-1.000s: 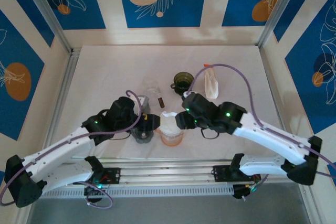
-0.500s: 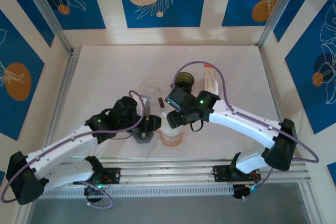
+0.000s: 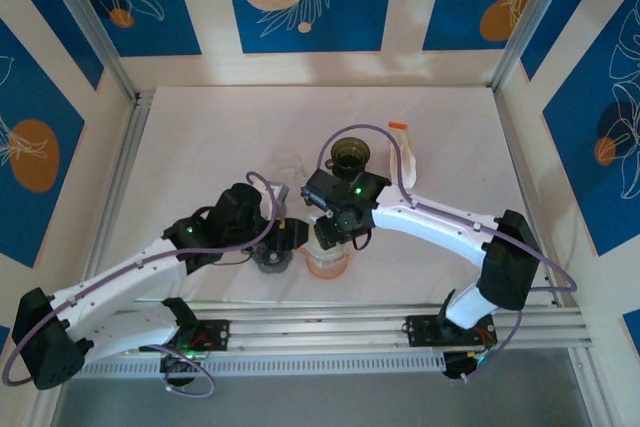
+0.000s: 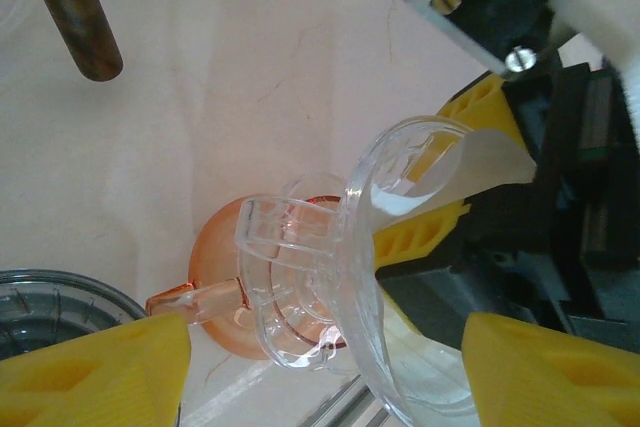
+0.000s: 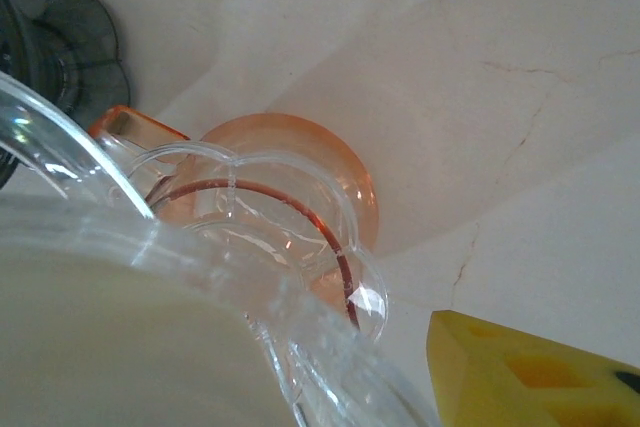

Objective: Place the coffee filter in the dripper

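A clear plastic dripper (image 4: 300, 287) sits tilted on an orange glass cup (image 4: 215, 257), which stands near the table's front edge (image 3: 327, 265). The white coffee filter (image 4: 495, 162) pokes into the dripper's mouth. It fills the gap between the two yellow fingers of my right gripper (image 4: 450, 167), which is shut on it. In the right wrist view the filter (image 5: 100, 347) shows through the dripper wall, beside one yellow finger (image 5: 530, 372). My left gripper (image 4: 325, 347) is open, its fingers wide apart on either side of the dripper. From above, the left gripper (image 3: 288, 237) sits just left of the cup.
A dark ribbed container (image 3: 270, 259) stands right beside the cup on its left. A brown-filled vial (image 4: 75, 17) lies farther back. A dark green cup (image 3: 350, 155), a clear glass (image 3: 288, 162) and a white pouch (image 3: 403, 157) stand behind. The metal rail (image 3: 330, 317) runs along the front.
The right arm has swung left, so its wrist now stands behind the cup and no longer to its right. Its fingertips stayed at the filter. The left arm has held still.
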You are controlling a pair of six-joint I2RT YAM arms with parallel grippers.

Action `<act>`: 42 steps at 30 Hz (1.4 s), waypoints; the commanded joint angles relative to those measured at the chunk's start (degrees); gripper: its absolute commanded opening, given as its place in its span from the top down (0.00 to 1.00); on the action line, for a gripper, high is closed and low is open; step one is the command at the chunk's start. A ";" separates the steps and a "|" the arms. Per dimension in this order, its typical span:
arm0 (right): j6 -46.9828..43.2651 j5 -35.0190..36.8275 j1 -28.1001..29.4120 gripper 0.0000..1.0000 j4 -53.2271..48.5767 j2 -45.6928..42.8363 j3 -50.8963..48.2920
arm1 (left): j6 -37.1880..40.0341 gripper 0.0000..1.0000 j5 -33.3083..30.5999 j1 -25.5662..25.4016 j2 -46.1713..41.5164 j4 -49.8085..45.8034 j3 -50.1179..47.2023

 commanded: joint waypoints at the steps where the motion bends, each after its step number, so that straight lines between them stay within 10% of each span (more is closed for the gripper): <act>1: -0.21 -1.06 -0.27 0.43 0.30 1.43 -1.11 | 0.85 0.27 1.71 -0.39 0.58 1.57 -0.32; 42: 2.74 3.81 0.62 0.42 0.98 -0.84 -1.88 | -0.97 0.41 3.98 -0.49 3.70 4.49 -3.83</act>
